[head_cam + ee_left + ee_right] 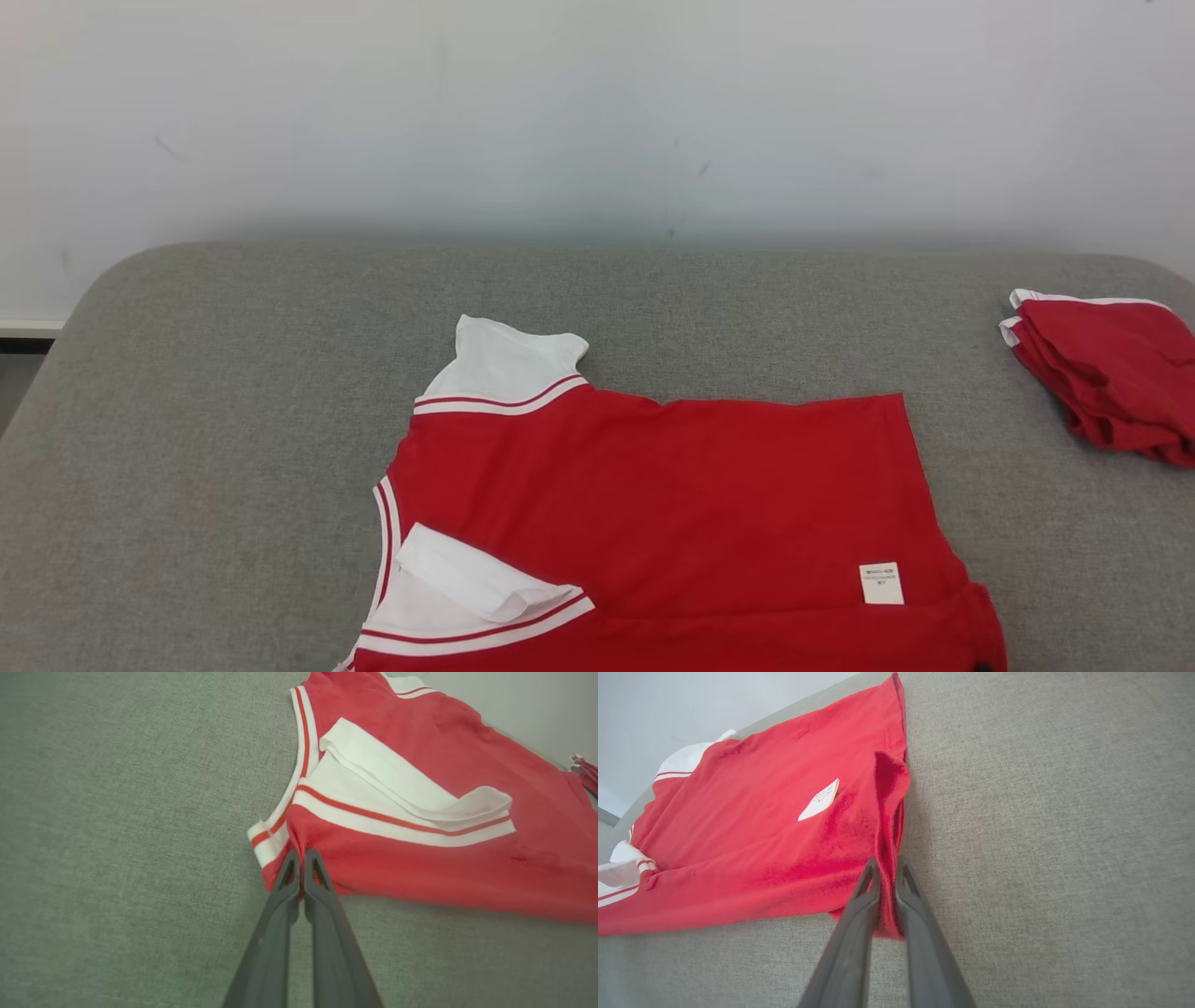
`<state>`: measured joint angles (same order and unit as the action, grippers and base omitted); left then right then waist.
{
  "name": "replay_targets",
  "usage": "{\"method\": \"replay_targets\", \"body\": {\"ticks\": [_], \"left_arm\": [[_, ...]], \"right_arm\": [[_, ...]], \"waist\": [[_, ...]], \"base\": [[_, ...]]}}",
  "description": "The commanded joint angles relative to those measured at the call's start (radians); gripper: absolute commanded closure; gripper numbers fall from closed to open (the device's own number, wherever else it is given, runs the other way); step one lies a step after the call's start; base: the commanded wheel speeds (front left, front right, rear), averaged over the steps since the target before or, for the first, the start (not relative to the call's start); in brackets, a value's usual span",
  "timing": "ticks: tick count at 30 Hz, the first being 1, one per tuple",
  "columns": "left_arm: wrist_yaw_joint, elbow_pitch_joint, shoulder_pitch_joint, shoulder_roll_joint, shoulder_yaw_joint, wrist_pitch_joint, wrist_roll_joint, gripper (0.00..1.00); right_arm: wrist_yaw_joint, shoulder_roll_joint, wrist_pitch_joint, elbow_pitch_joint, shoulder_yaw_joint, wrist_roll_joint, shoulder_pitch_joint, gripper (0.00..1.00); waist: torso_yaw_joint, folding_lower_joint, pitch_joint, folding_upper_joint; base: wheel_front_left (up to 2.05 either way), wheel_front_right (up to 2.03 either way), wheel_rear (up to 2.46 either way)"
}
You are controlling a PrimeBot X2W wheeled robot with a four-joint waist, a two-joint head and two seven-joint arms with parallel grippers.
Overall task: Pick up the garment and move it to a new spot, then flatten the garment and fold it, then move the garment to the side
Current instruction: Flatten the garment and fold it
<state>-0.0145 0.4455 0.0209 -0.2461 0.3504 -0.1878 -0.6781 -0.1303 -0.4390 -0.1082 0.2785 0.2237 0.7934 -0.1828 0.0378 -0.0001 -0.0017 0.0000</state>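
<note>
The red shirt (672,504) is lying spread on the grey bench (233,420) — soft, light cloth, likely to sag between holds. It is being gripped at two near corners: the left hand (302,854) is clamped on the shoulder, the right hand (888,861) on the hem.

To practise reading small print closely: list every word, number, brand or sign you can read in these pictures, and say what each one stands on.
On the red shirt, a white label: a few lines of dark print, too small and blurred to read.
No words, numbers or signs can be read anywhere else: not on the folded red clothes, the grey cushion or the wall.
</note>
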Motion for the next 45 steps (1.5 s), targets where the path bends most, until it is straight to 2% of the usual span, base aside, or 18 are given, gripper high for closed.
{"method": "replay_targets", "body": {"ticks": [1, 10, 13, 18, 24, 28, 32, 39, 45], "left_arm": [[0.014, -0.014, 0.013, -0.008, -0.001, -0.007, 0.011, 0.00], [0.026, -0.074, 0.017, 0.002, -0.048, -0.070, 0.042, 0.00], [0.037, -0.120, 0.022, 0.004, -0.081, -0.078, 0.103, 0.00], [0.051, -0.255, 0.041, 0.030, -0.166, -0.077, 0.290, 0.00], [0.012, -0.347, 0.079, 0.098, -0.270, -0.078, 0.430, 0.00], [-0.022, -0.354, 0.072, 0.133, -0.326, -0.078, 0.475, 0.00], [-0.054, -0.337, 0.032, 0.156, -0.362, -0.078, 0.498, 0.00], [-0.101, -0.275, -0.134, 0.118, -0.350, -0.078, 0.544, 0.00], [-0.116, -0.104, -0.381, 0.009, -0.287, -0.057, 0.497, 0.00]], "right_arm": [[0.000, 0.023, 0.008, 0.008, -0.020, -0.014, -0.006, 0.00], [0.000, 0.066, -0.049, -0.045, -0.083, -0.094, 0.020, 0.00], [0.000, 0.083, -0.086, -0.071, -0.094, -0.122, 0.024, 0.00], [0.000, 0.113, -0.142, -0.119, -0.097, -0.192, 0.039, 0.00], [0.000, 0.169, -0.157, -0.167, -0.128, -0.311, 0.029, 0.00], [0.000, 0.232, -0.157, -0.219, -0.166, -0.369, 0.028, 0.00], [0.000, 0.269, -0.157, -0.218, -0.164, -0.398, 0.036, 0.00], [0.000, 0.254, -0.157, -0.193, -0.147, -0.402, 0.153, 0.00], [0.000, 0.232, -0.156, -0.116, -0.115, -0.373, 0.337, 0.00]], "waist": [[0.007, 0.0001, -0.003, 0.0000], [0.010, 0.0001, 0.005, 0.0000], [0.010, 0.0001, 0.011, 0.0000], [0.012, 0.0001, 0.023, 0.0000], [0.012, 0.0001, 0.032, 0.0000], [0.004, 0.0001, 0.044, 0.0000], [-0.010, 0.0001, 0.058, 0.0000], [-0.080, 0.0001, 0.126, 0.0000], [-0.159, 0.0001, 0.226, 0.0000]], "base": [[0.00, 0.00, 0.00], [0.00, 0.00, 0.00], [0.00, 0.00, 0.00], [0.00, 0.00, 0.00], [0.00, 0.00, 0.00], [0.00, 0.00, 0.00], [0.00, 0.00, 0.00], [0.00, 0.00, 0.00], [0.00, 0.00, 0.00]]}}
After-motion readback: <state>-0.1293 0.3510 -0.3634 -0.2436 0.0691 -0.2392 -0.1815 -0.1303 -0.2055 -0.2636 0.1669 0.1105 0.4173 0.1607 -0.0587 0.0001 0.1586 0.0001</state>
